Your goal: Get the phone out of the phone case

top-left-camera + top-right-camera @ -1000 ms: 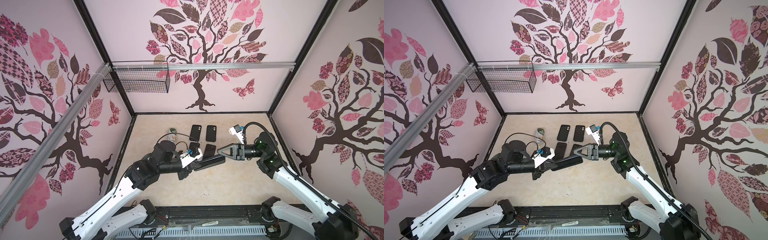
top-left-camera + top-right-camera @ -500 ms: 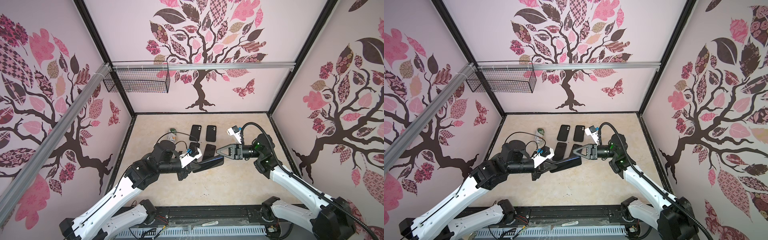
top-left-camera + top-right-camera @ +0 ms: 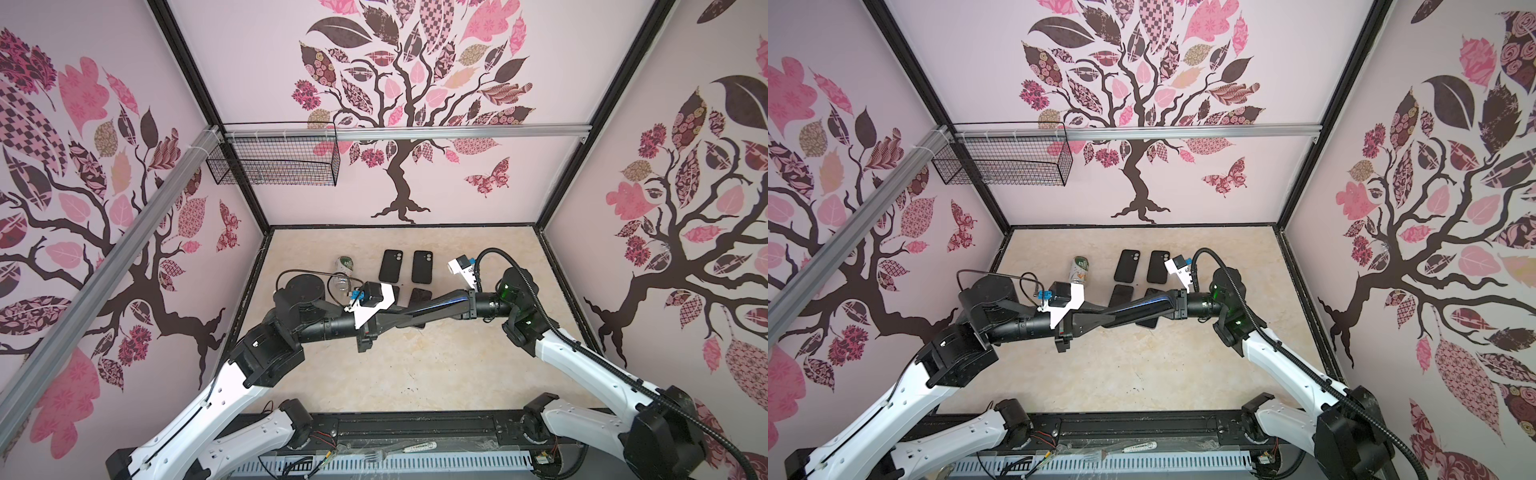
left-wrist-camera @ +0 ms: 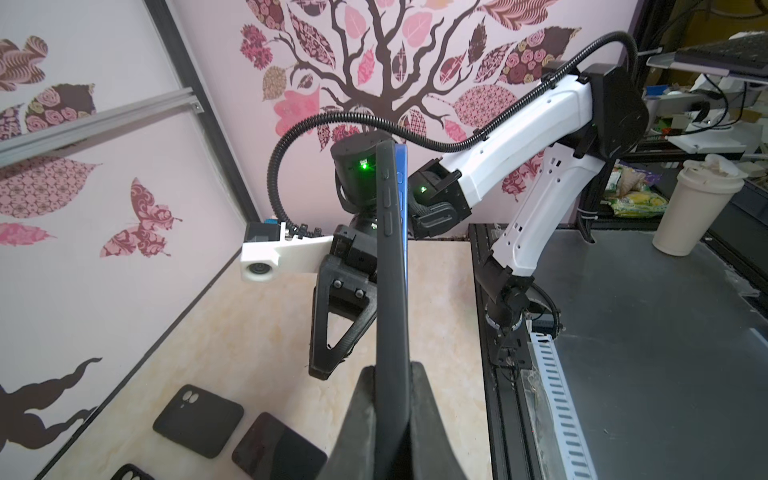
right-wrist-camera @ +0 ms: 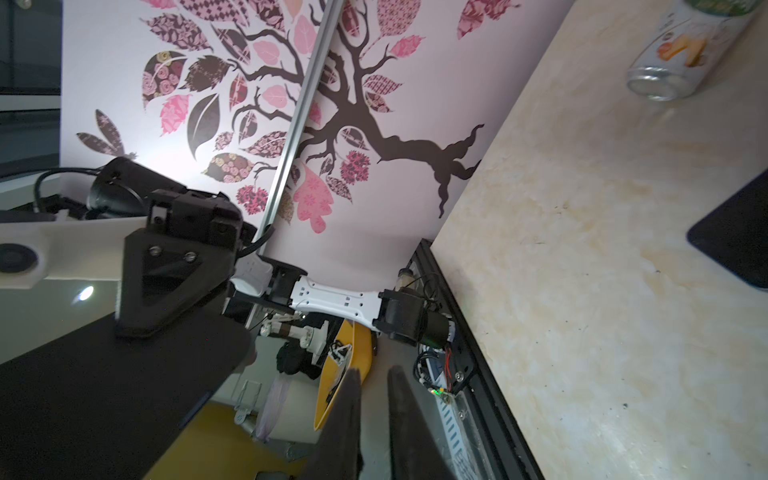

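Black rubbery case (image 4: 390, 270), with the phone (image 4: 402, 183) inside it, hangs on edge above the middle of the table (image 3: 415, 374), clear of the surface. My left gripper (image 4: 392, 386) is pressed together on its left end, pinching front and back. I judge this grip leaves the right end and the long edges free to be worked. A blue strip of phone shows past the case rim at that free end, so that corner looks partly lifted. My right gripper (image 5: 374, 374) lies alongside the free end, fingers a narrow slit apart with nothing between them. The case is beside them, not in them. Phone not yet out.

Around: a wire basket (image 3: 274, 166) on the far-left wall, well apart from this work. Two spare cases (image 3: 391, 266) lie flat at the far side; two more dark slabs lie right under the held case, partly hidden. A can (image 3: 344, 270) lies on its side just left of them. Main obstruction, as I judge it: my own two grippers, crossing closely.
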Tool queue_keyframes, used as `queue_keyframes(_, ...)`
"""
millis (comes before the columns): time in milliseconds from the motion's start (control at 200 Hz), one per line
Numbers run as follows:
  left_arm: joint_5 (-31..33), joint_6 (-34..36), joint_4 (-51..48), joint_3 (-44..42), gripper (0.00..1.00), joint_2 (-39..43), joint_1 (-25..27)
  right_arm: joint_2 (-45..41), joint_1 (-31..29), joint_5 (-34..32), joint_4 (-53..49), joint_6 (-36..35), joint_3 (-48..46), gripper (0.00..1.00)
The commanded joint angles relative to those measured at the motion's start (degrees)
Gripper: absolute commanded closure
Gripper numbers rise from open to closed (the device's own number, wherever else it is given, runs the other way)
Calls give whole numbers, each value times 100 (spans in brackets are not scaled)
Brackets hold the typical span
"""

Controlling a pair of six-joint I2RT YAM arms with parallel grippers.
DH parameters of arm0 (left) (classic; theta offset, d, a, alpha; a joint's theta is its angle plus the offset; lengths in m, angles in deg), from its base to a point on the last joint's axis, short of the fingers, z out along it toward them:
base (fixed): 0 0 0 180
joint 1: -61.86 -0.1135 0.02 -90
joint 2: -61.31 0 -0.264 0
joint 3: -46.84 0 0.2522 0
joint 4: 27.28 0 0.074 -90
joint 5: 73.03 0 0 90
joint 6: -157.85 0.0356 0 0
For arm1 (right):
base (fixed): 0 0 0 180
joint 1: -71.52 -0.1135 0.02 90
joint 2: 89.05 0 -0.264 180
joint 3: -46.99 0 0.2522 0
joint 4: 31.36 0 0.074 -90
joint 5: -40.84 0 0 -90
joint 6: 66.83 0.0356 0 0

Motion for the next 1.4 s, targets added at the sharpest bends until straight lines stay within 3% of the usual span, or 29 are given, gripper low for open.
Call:
queue_keyframes(0,296,-464,784,-286,100,232,-10,-313,5,-1051,-1074,-1022,484,74)
queue_keyframes(145,1024,-1370,1623,-870,100,508,-12,-764,5,-1989,-678,-1408,267,55)
queue_keyframes(235,1298,-2085,2449,-1311,100,614,-12,-1030,-3,-2018,173,-1369,-72,43)
queue_keyframes(440,1853,-3343,3754,-1762,100,606,-12,-1486,-135,-2141,1879,-1367,-703,37)
queue_keyframes(635,2277,-4186,4650,-2044,100,528,-12,-1400,-980,-2394,2693,-1805,-720,37)
queue_keyframes(875,2123,-4742,5245,-2071,100,360,-12,-412,-1339,-2049,4290,-1104,-365,43)
queue_keyframes(1395,1737,-5155,5859,-2142,100,158,-1,397,-1746,-1904,4527,-1067,342,52)
